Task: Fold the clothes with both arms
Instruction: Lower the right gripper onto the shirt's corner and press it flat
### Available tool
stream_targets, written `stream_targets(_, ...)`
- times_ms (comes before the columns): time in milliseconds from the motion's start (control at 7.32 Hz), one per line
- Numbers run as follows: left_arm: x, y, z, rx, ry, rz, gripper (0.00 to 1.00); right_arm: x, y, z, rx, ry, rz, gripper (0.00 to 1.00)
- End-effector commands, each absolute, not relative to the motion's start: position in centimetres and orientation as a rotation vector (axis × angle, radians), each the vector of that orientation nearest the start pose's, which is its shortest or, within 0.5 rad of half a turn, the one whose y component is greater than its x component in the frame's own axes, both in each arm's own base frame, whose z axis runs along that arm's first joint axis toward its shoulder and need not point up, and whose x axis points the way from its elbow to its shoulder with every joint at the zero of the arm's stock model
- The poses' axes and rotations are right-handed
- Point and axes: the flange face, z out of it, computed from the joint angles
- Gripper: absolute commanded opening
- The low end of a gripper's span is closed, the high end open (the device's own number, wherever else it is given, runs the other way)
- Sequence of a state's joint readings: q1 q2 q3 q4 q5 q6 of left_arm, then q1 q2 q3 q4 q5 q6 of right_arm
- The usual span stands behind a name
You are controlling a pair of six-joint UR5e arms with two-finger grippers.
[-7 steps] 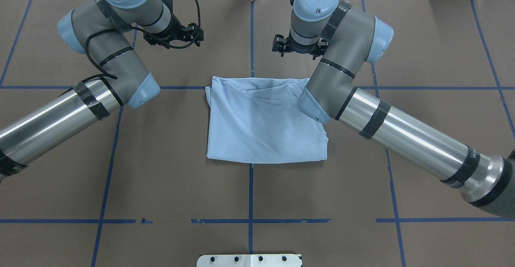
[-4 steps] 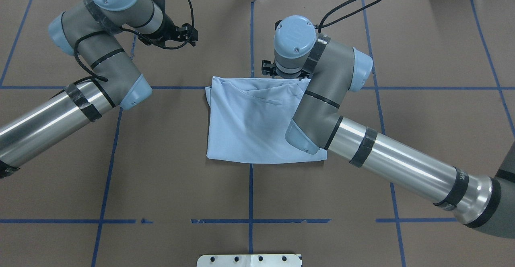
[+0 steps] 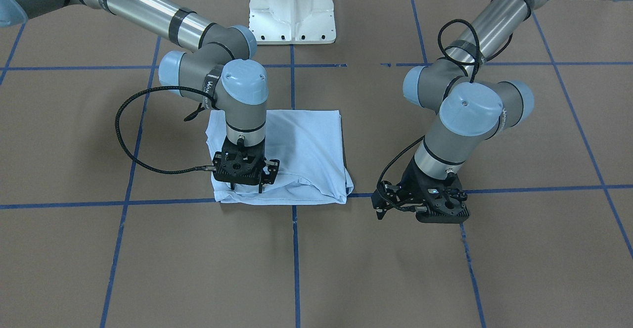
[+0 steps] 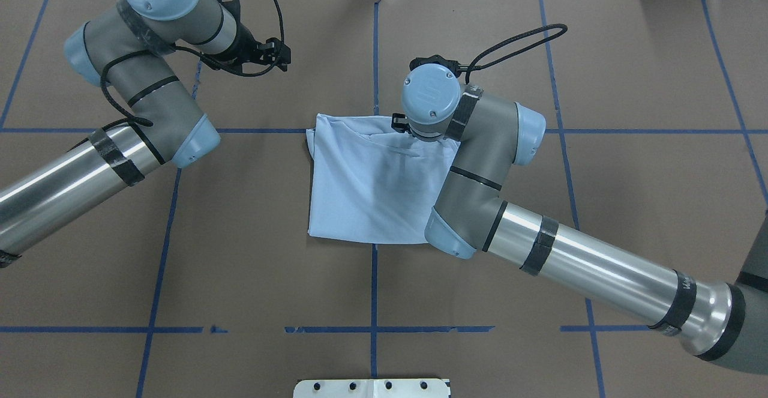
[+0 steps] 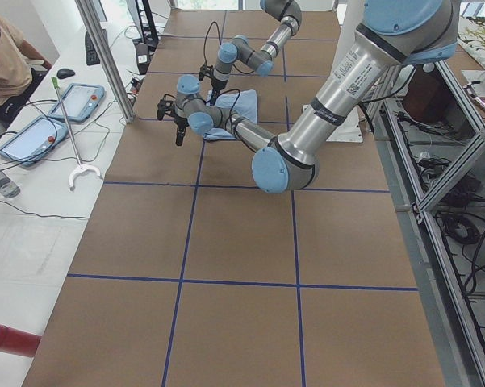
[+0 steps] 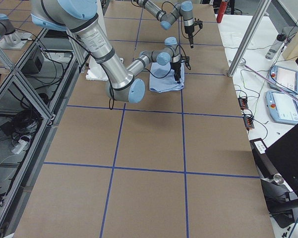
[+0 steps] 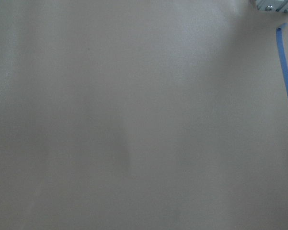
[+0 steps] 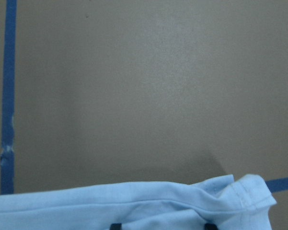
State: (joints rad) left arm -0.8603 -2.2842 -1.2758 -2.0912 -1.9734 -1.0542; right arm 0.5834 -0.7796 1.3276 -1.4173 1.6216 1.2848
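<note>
The light blue T-shirt (image 4: 366, 194) lies folded into a rough square at the table's middle, and it also shows in the front view (image 3: 306, 140). Its print and label are hidden. My right gripper (image 3: 246, 185) points straight down with its jaws open. Its fingertips (image 3: 232, 186) are on the shirt's far edge, toward the robot's right corner. In the overhead view its wrist (image 4: 429, 95) hides it. The right wrist view shows that far hem (image 8: 134, 196). My left gripper (image 4: 283, 56) is open and empty. It hangs above bare table, left of and beyond the shirt (image 3: 378, 207).
Blue tape lines (image 4: 373, 56) cross the brown table. The white pedestal base (image 3: 292, 6) stands at the robot's side. My right forearm (image 4: 588, 266) reaches over the shirt's right edge. An operator (image 5: 0, 56) and tablets (image 5: 73, 101) are beyond the far side.
My right gripper has come from beyond the shirt's far edge toward the robot and down onto that edge. My left arm has drawn slightly left, away from the shirt.
</note>
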Motion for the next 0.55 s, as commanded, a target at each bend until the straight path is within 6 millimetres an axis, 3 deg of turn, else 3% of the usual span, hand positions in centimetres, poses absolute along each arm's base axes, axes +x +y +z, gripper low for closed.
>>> stream_targets(0, 43.1, -64.3, 29.9, 0.303, 0.957, -0.126, 1.00, -57.9, -53.3, 27.7, 0.261, -0.642, 0.268, 0.42)
stream_targets(137, 43.2, -64.2, 29.9, 0.301, 0.957, -0.126, 1.00, -58.0, -53.4, 27.8, 0.262, -0.640, 0.266, 0.00)
stream_targets(410, 43.3, -64.1, 29.8, 0.301, 0.960, -0.126, 1.00, -56.7, -54.7, 27.9, 0.273, -0.637, 0.279, 0.00)
